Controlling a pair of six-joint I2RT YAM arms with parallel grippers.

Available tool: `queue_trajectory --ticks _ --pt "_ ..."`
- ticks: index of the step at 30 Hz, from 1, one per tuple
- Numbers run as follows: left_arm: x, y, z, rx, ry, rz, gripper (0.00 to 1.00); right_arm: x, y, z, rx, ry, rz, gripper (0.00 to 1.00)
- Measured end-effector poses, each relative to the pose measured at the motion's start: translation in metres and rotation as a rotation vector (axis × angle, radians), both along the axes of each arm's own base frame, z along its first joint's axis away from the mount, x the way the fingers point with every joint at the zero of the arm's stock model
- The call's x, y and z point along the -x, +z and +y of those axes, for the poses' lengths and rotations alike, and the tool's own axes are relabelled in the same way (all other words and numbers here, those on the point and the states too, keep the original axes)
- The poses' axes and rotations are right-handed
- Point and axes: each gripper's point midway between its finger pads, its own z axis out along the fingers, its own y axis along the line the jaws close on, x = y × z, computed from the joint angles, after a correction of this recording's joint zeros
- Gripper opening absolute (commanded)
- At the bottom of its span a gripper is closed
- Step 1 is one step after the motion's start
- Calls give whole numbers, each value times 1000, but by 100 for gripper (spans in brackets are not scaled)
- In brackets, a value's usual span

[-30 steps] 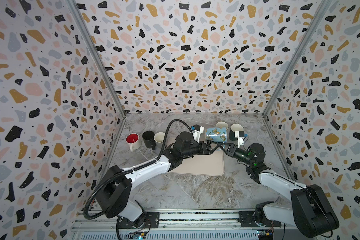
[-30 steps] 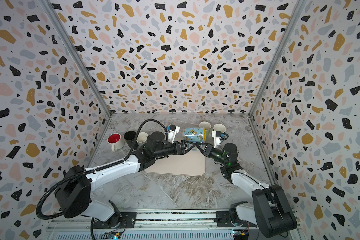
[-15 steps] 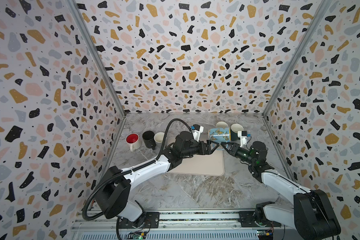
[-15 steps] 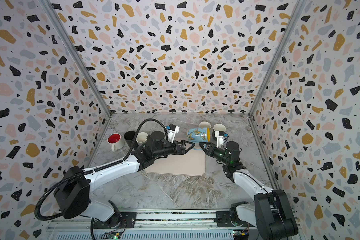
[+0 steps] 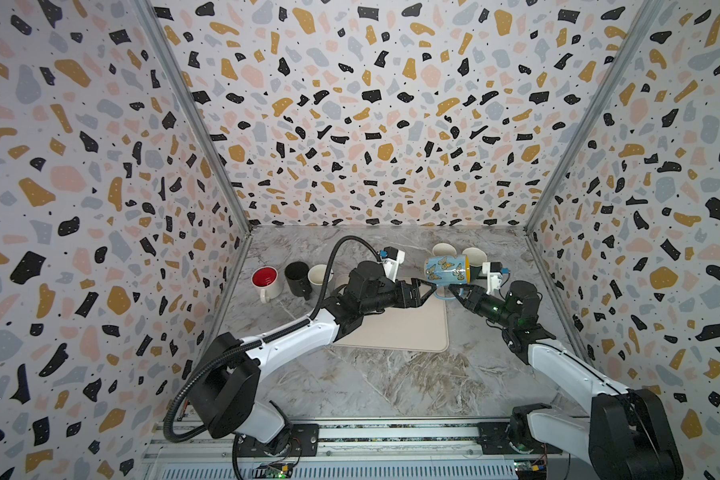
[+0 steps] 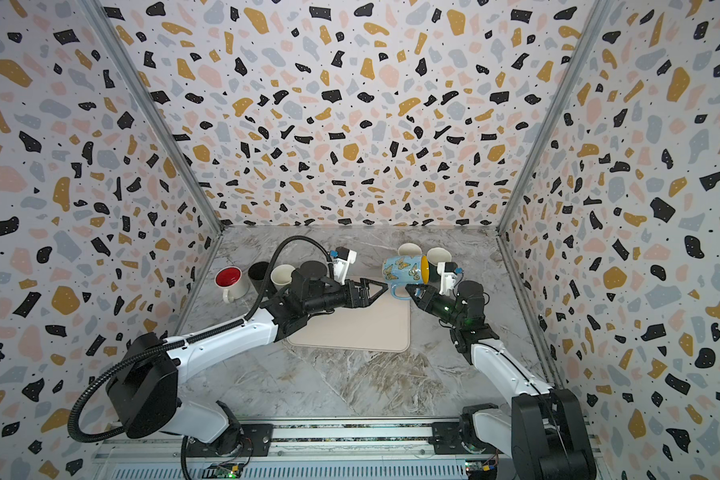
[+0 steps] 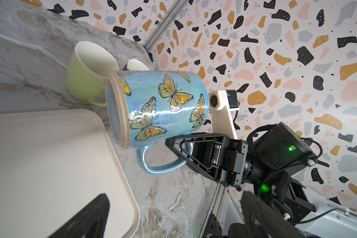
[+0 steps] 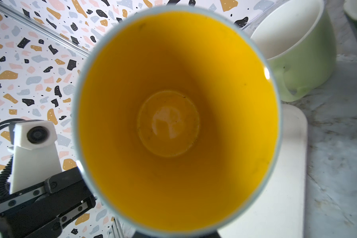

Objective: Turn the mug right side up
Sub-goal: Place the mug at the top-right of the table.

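Left arm (image 5: 292, 336): stretched low toward the mug (image 5: 443, 268), forearm nearly level. Left gripper (image 5: 430, 289): spread wide, fingers (image 7: 91, 216) holding nothing, tips near the mug's base end and not touching it. Right arm (image 5: 566, 365): elbow bent, wrist angled toward the mug's open end. Right gripper (image 5: 453, 289): clamped on the mug's handle from below.

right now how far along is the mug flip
Done: the right gripper is shut on the handle of the butterfly mug and holds it above the beige mat.
In hand: the mug lies on its side in the air, with its yellow mouth toward the right wrist. The left gripper is open near its base and holds nothing.
Left: tip the mug mouth up and set it down.
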Motion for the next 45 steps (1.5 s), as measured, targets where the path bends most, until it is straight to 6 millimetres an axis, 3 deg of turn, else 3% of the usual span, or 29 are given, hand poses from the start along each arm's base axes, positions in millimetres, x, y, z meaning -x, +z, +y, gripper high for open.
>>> queue_trajectory --ticks 12,26,36,45 --pt "-8 6 26 8 61 -22 100 -14 13 -40 173 -145 -2 0" --pt "-14 -16 52 -19 117 -2 100 -16 8 -82 405 -294 81 0" --pt "-19 -29 70 -45 159 -1 100 -27 22 -122 634 -430 116 0" --pt "-21 -42 91 -142 237 -54 100 -33 0 -142 779 -463 197 0"
